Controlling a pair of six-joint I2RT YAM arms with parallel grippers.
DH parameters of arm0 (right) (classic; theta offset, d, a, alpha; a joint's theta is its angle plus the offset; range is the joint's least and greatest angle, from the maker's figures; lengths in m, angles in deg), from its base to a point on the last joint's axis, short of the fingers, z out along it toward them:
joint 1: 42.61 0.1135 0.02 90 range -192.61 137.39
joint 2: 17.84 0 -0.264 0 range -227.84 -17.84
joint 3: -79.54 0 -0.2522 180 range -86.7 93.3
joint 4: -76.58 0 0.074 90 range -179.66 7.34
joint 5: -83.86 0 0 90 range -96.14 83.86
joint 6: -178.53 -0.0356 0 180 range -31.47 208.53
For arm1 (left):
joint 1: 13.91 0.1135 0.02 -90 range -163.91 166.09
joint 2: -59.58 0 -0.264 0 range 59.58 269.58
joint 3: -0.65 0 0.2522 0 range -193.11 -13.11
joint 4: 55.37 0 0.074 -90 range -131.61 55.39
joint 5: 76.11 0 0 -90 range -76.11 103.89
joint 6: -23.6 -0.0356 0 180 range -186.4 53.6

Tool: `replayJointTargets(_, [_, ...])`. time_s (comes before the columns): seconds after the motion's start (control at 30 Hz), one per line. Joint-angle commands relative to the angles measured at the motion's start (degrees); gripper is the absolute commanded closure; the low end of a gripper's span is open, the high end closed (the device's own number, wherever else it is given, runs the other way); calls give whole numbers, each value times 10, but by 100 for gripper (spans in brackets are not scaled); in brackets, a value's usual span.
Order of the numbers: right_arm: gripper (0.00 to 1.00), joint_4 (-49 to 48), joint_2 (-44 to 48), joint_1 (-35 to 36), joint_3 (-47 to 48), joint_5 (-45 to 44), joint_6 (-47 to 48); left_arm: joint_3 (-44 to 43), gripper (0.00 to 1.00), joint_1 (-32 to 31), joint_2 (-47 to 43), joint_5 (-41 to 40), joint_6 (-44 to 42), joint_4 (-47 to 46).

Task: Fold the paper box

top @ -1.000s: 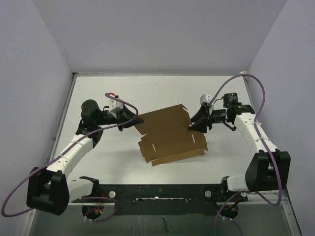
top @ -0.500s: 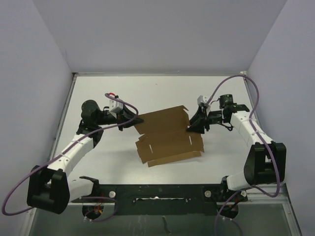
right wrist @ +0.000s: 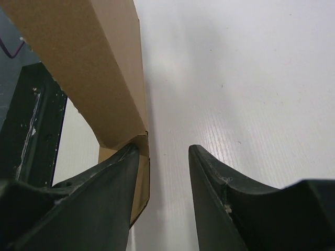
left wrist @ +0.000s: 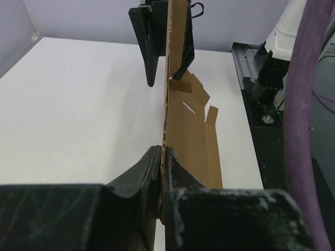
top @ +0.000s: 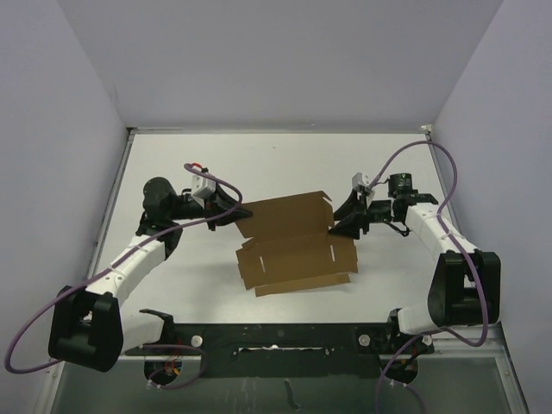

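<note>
"The paper box [top: 297,259]: where does it lie?"

"Held up above the table [top: 172,155], between the two grippers. Its slitted panel spreads on the near side of both of them, toward the arm bases. The plain panel beyond it spans from one gripper's tips across to the other's."

"And the left gripper [top: 235,210]?"

"Clamped tight on the sheet's edge. Its wrist view shows the card edge-on, pinched between the fingers [left wrist: 141,175] and running straight away from them toward the right gripper [top: 342,222]."

"Does that one hold anything?"

"Nothing, as far as I can see. Its jaws stand partly apart. A corner of the card touches one finger [right wrist: 99,198], and only bare table shows in the gap between the two."

"How far along is the folding?"

"Early, I judge. One crease appears between the two panels. One wall is held up, the tabs are clear of their slits, and the flaps lie spread out. Raising the other sides, tucking the tabs and closing the box are all left to do."
</note>
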Motion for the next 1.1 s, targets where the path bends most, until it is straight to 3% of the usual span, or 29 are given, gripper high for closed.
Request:
replayJointTargets(0.0, [57, -66, 22, 8, -12, 30, -20, -2, 100, -3, 3, 20, 23, -64])
replayJointTargets(0.37, [59, -91, 18, 31, -38, 50, 0, 0, 100, -2, 8, 8, 26, -70])
replayJointTargets(0.47, [64, -114, 17, 37, -43, 43, -22, -1, 100, -3, 10, 7, 26, -69])
replayJointTargets(0.57, [74, -141, 17, 46, -49, 34, -49, -1, 100, -2, 10, 8, 26, -69])
replayJointTargets(0.7, [99, -139, 9, 51, -42, 32, -55, -1, 100, -3, 11, 9, 25, -69])
replayJointTargets(1.07, [100, -84, 14, 49, -16, 10, -33, -2, 100, 1, 6, 1, 15, -55])
